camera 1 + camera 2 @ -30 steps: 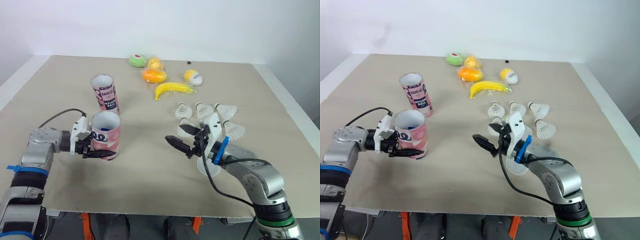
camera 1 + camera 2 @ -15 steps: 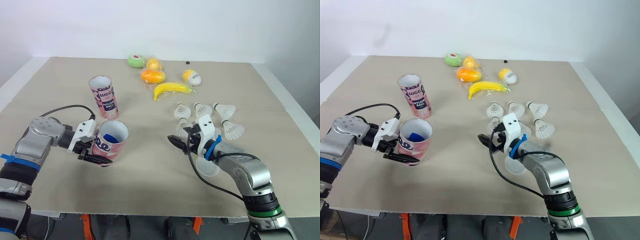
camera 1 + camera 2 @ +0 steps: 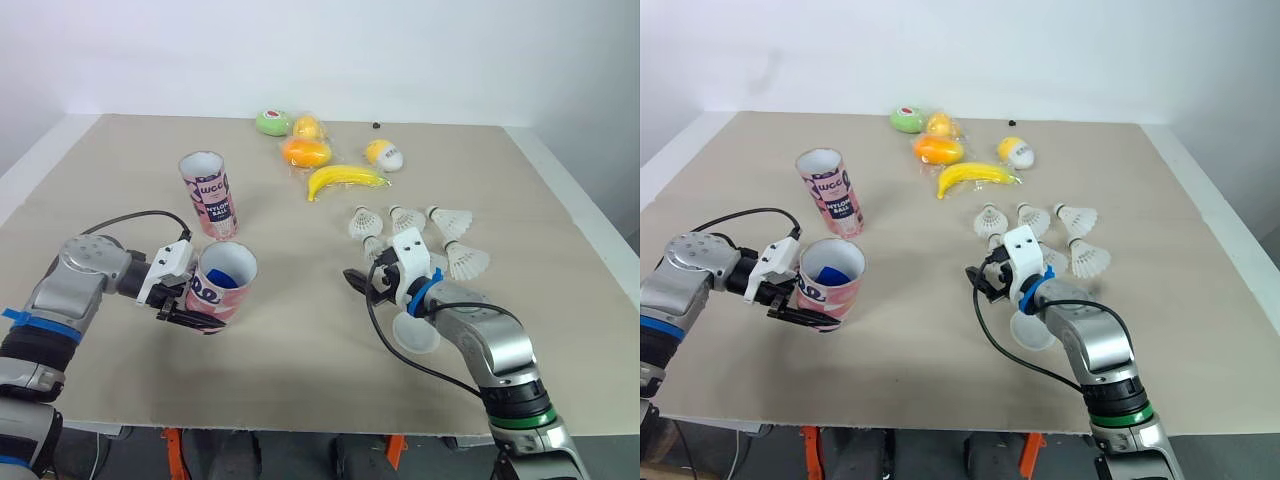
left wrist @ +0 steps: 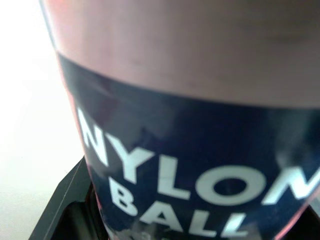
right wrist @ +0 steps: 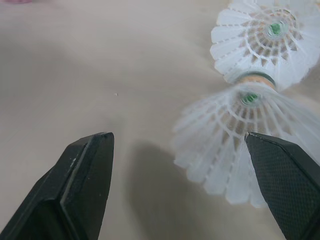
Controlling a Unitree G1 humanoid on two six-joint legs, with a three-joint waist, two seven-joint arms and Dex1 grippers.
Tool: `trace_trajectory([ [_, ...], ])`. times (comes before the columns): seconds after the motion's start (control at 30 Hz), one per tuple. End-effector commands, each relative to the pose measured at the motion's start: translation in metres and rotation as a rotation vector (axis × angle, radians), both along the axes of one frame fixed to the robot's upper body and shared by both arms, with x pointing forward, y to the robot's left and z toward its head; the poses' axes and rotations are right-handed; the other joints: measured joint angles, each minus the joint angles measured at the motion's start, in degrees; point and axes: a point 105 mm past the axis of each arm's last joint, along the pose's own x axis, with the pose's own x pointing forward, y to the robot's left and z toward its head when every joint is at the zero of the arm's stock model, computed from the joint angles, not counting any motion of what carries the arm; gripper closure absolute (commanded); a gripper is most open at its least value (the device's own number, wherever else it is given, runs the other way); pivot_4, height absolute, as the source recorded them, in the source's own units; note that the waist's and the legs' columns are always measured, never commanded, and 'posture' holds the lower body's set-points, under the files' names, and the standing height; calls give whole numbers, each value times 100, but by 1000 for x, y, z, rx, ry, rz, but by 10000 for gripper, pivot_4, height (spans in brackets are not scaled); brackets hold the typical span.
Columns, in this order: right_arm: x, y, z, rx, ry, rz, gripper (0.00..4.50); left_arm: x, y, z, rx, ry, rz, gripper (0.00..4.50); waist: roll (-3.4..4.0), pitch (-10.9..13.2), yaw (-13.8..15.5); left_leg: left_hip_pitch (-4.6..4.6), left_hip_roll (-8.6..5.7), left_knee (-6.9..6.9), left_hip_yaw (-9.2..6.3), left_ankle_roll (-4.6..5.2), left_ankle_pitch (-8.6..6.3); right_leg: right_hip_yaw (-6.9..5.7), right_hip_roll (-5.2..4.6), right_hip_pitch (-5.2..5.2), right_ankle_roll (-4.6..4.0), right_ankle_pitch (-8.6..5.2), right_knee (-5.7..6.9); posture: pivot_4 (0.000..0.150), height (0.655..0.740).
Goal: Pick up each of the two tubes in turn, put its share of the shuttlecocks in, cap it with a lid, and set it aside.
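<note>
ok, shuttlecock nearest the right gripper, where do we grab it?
Probably the skirt, pinched across its width, right gripper going straight ahead: the shuttlecock lies on its side, skirt mouth facing the open jaws, only partly within their gap, off toward the right finger.

The left arm (image 3: 85,272) and right arm (image 3: 497,348) are rounded silver-grey metal. Blue tape (image 3: 28,328) bands the left; the right has a blue wrist band (image 3: 420,292) and a green ring (image 3: 522,421), perhaps tape. Black cables (image 3: 128,217) reach the white-housed left gripper (image 3: 205,305) and right gripper (image 3: 365,283).
</note>
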Motion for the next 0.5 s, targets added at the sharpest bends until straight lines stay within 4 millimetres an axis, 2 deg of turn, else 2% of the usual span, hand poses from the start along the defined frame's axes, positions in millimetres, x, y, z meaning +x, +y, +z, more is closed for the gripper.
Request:
trace_trajectory([
  [0.03,7,2,17,-4,-70,-15,0,-11,-3,-27,36,100,-28,13945,0,0,1,0,0,0,0,0,0,0,0,0,0,0,0,1500,7179],
  [0.27,13,3,14,-46,-79,-78,0,-12,-6,-27,19,102,-33,13945,8,-5,13,-1,-3,0,-1,0,0,0,-3,1,-1,0,0,1500,7179],
  [0.37,13,3,15,-62,-86,-90,7930,-12,-7,-27,14,103,-34,14210,9,-6,13,-2,-7,0,-1,0,-1,0,-7,2,-1,0,0,1500,7179],
  [0.5,12,7,19,-67,-107,-78,27862,-12,-8,-26,9,102,-34,14210,9,-6,13,-2,-7,0,-1,1,-1,0,-6,1,-1,0,0,1500,7179],
])
